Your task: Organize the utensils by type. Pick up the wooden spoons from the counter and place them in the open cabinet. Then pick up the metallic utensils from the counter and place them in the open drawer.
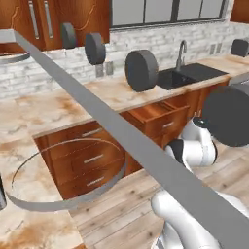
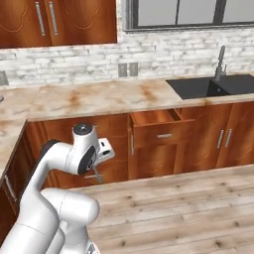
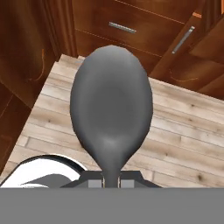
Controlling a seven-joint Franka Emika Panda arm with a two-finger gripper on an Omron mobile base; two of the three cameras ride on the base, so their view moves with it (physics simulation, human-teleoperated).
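Note:
In the hand view my gripper (image 3: 112, 181) is shut on the neck of a grey metallic spoon (image 3: 111, 105), whose oval bowl points away over the wood floor. From the right base view the gripper (image 2: 96, 169) hangs low in front of the lower drawers, with the small spoon (image 2: 98, 175) pointing down from it. The open drawer (image 2: 158, 123) is pulled out to the gripper's right, under the beige counter (image 2: 94, 96); it also appears as the open drawer (image 1: 163, 113) in the left base view. The wooden spoons and the open cabinet are out of view.
A black sink (image 2: 211, 87) with a faucet sits in the counter at the right. Shut drawers with silver handles (image 3: 122, 27) face the hand. A grey bar (image 1: 121, 136), dark discs and a ring lie close across the left base view. Wood floor (image 2: 173, 208) stretches in front.

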